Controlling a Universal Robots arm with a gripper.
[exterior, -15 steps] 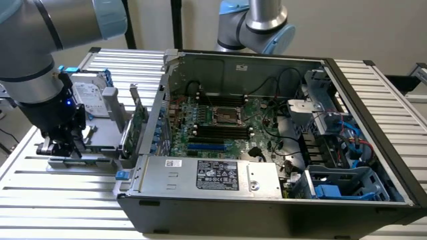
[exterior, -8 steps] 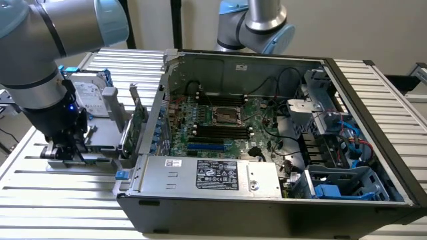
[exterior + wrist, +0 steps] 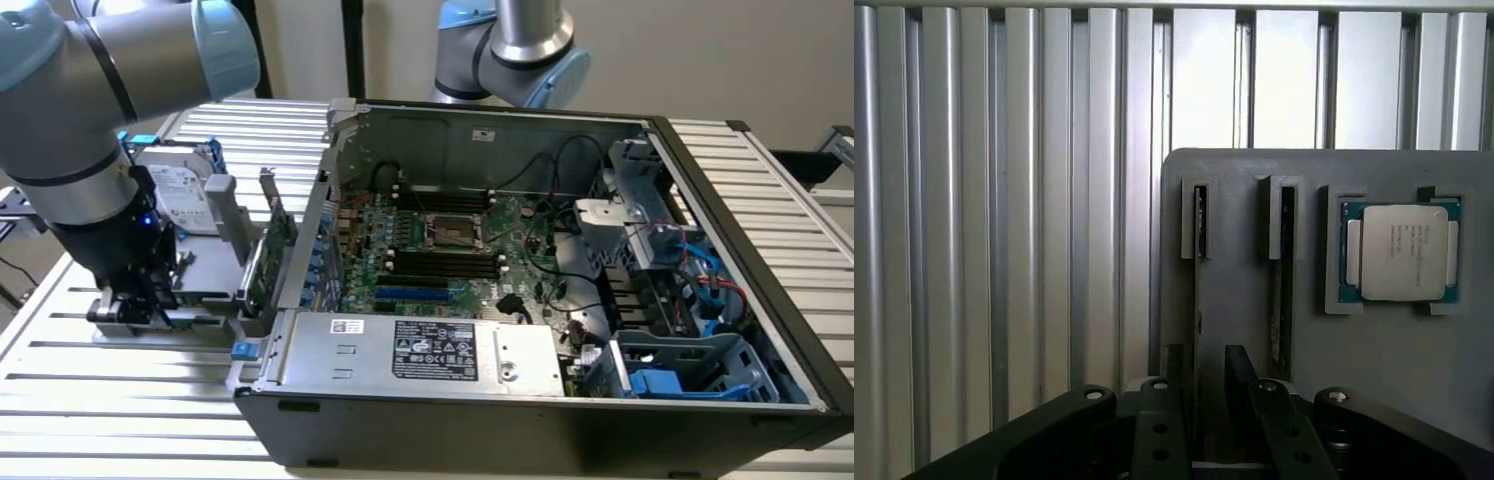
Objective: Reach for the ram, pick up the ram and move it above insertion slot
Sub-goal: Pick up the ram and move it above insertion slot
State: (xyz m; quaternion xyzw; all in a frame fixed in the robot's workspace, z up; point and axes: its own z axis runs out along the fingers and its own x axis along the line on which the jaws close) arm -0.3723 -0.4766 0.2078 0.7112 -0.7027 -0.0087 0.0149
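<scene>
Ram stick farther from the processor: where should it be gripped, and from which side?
Probably pinch the ram stick across its flat faces at the top edge, from straight above: it stands on edge in the holder, leaving that edge free.

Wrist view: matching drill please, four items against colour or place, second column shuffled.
1 processor
2 ram
3 end effector
4 holder plate

A grey, lying on the ribbed table
B black, straddling the ram
C silver lid, green edge, in a square recess
D thin, edge-on, standing in the plate

Pairs: 1-C, 2-D, 3-B, 4-A
</scene>
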